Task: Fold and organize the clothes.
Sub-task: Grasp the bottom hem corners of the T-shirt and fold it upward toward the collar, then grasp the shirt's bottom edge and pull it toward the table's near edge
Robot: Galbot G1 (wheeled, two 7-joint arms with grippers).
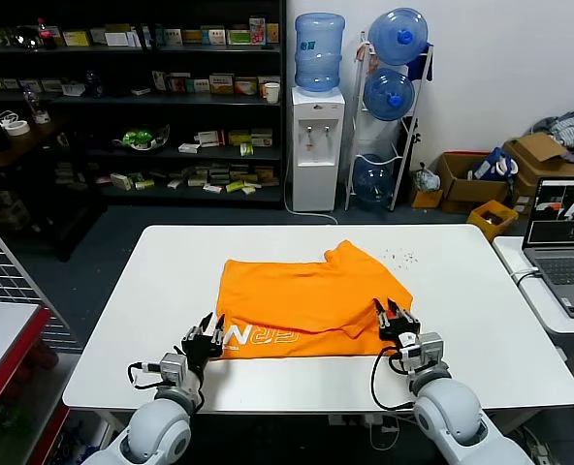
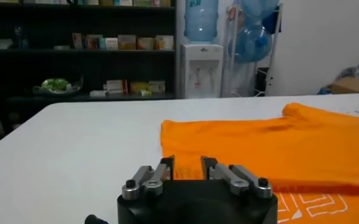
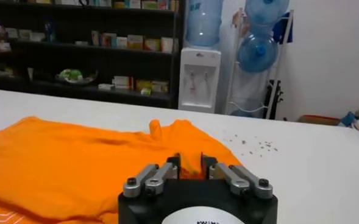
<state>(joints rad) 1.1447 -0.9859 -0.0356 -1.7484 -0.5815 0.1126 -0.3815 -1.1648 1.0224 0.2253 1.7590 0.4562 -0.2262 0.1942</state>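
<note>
While both grippers sit low at the near hem, the main risk I judge is the fold slumping: the shirt (image 1: 302, 300) is doubled over on the table (image 1: 481, 320), its upper layer only resting on the lower, so any finger that drags as it lifts away could pull that layer askew. A sleeve sticking out at about 1 o'clock of the shirt is loose and could flop open if the cloth is tugged. The white lettering shows along the near edge at roughly 7 o'clock, so that strip is not covered by the fold and may need squaring.

The left gripper (image 1: 207, 337) is at the shirt's 8 o'clock corner, fingers pointing away from the robot and set partly apart; in its wrist view nothing is clamped between them, and the orange edge lies just ahead. The right gripper (image 1: 394, 318) is at the 4 o'clock corner, likewise partly parted, with orange cloth showing in the gap; I cannot tell whether any fabric is snagged there. Both forearms come up from the near table edge, angled slightly inward.
</note>
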